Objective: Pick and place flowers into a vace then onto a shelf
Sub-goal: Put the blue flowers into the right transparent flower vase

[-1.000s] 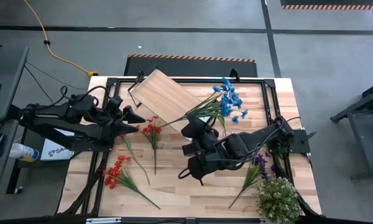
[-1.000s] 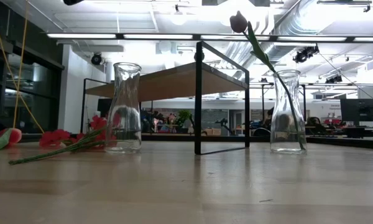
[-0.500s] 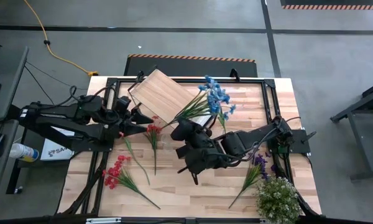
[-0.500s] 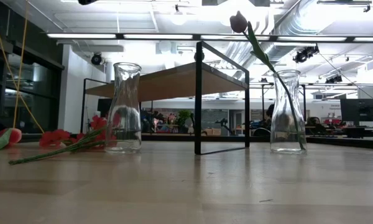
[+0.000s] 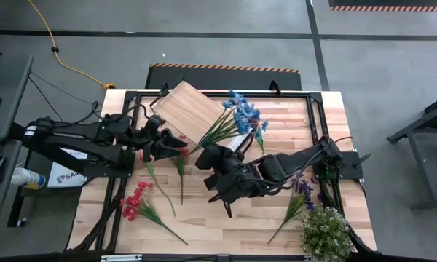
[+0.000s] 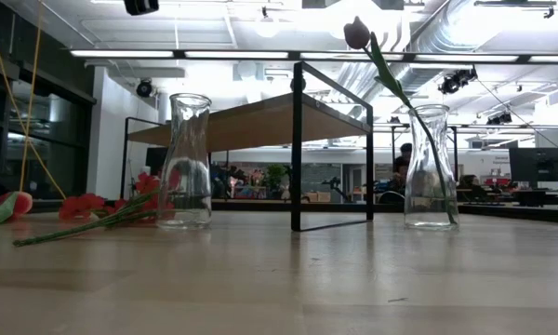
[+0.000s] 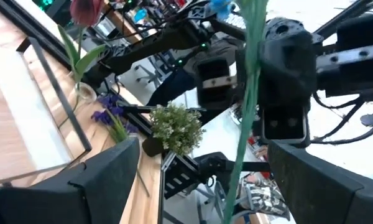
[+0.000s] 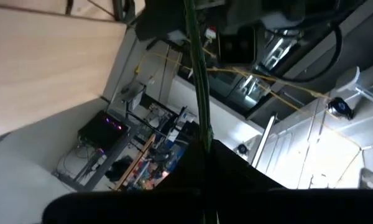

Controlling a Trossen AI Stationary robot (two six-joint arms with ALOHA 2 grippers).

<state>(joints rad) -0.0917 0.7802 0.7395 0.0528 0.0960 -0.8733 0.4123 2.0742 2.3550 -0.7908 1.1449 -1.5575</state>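
The blue flower spray (image 5: 242, 120) is being held up above the counter (image 5: 204, 218) by the right hand (image 5: 210, 157), which is clamped on the lower end of its green stem; the blooms are hanging over the far edge of the shelf (image 5: 189, 109). In the right wrist view the stem (image 8: 198, 74) is seen running straight out from between that hand's dark fingers (image 8: 236, 180). The left hand (image 5: 176, 140) is being held just beside the right one, over the red sprig (image 5: 178, 156) next to the shelf, and its two fingers (image 7: 109, 177) are spread wide with nothing between them; the green stem (image 7: 248, 93) is showing just ahead of them. Another red spray (image 5: 137, 204) is lying flat nearer the front left, and purple flowers (image 5: 300, 193) are lying by the bushy pale plant (image 5: 325, 231) at the right. From counter level, an empty glass vase (image 6: 186, 160) is standing on the left, and a second vase (image 6: 431, 167) on the right is holding a dark tulip (image 6: 357, 33).
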